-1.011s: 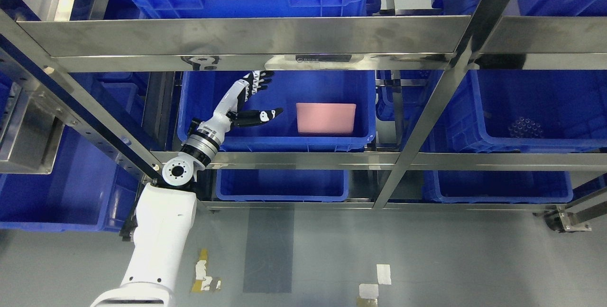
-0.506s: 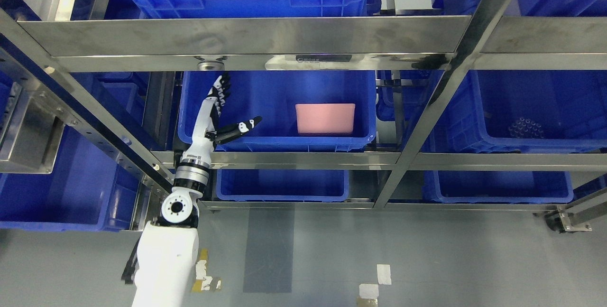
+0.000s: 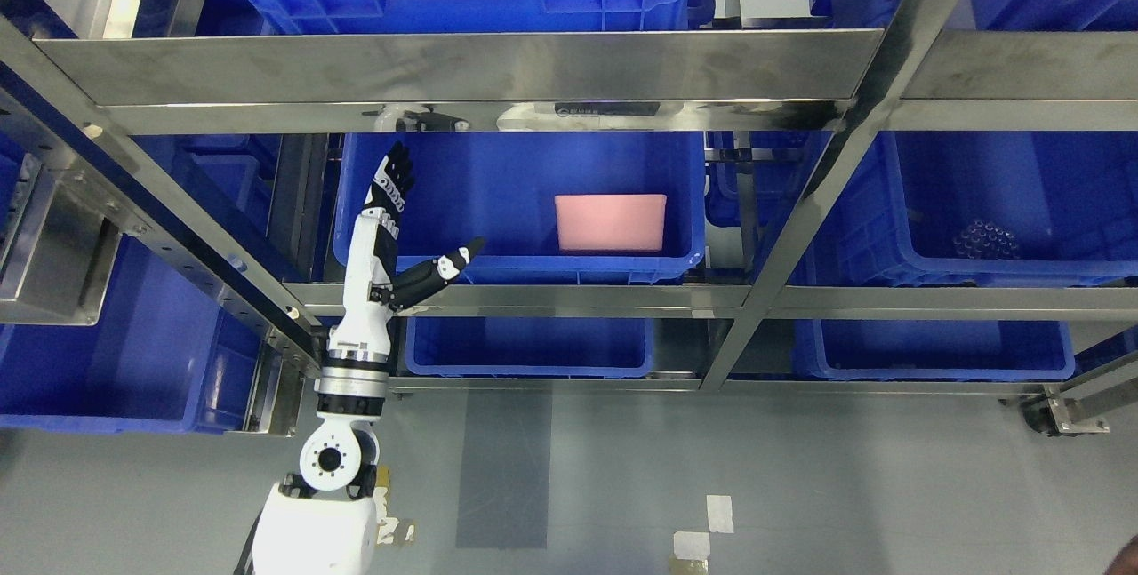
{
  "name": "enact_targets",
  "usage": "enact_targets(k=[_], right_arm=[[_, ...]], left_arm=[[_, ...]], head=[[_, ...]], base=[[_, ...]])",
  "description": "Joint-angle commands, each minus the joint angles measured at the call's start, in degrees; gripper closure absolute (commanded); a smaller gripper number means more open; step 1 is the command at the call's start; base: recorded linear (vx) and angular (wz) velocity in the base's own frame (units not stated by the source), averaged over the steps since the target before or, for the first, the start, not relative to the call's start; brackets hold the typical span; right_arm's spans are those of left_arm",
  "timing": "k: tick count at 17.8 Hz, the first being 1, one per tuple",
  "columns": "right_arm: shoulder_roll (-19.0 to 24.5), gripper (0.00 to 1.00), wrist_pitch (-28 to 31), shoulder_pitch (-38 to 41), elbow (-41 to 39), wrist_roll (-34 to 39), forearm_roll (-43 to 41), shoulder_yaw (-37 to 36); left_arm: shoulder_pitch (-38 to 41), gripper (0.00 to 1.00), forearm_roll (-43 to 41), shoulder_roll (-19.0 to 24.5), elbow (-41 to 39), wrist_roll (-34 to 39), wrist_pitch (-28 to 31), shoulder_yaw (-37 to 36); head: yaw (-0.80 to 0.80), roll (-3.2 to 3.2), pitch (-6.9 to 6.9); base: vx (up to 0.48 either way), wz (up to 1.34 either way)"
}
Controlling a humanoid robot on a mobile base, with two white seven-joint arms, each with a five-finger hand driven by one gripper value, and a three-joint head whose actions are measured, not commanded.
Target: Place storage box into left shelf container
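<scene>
White, smooth-shelled forearm [image 3: 313,531]; round white joint [image 3: 328,461] ringed with small dark holes; banded silver-and-black wrist collar [image 3: 349,377]; slim white-and-black left hand [image 3: 384,242] with black, white-marked fingers [image 3: 394,173].

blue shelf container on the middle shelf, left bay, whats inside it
A pink rectangular storage box lies inside the blue plastic shelf container, toward its right side. The container's front wall hides the floor nearest the camera.

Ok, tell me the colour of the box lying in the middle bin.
Pink box, seen in the head view.
</scene>
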Motion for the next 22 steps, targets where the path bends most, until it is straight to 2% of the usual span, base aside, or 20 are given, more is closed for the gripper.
enact_targets(k=[1,7,22], right_arm=[[-1.0,0.00,0.0,-0.4,-1.0,0.0,-0.1,-0.2],[-1.0,0.00,0.0,-0.4,-1.0,0.0,-0.1,-0.2],[-1.0,0.00,0.0,-0.4,-1.0,0.0,-0.1,-0.2]], left_arm=[[4.9,0.00,0.3,1.0,-17.3,0.0,0.9,1.4],[5.7,0.00,3.4,1.0,-17.3,0.0,8.2,2.5],[6.9,0.00,3.4,1.0,-17.3,-0.3,8.5,1.2]], head=[[0.00,0.00,0.00],[0.00,0.00,0.00],[0.00,0.00,0.00]], base=[[0.000,0.00],[0.000,0.00],[0.000,0.00]])
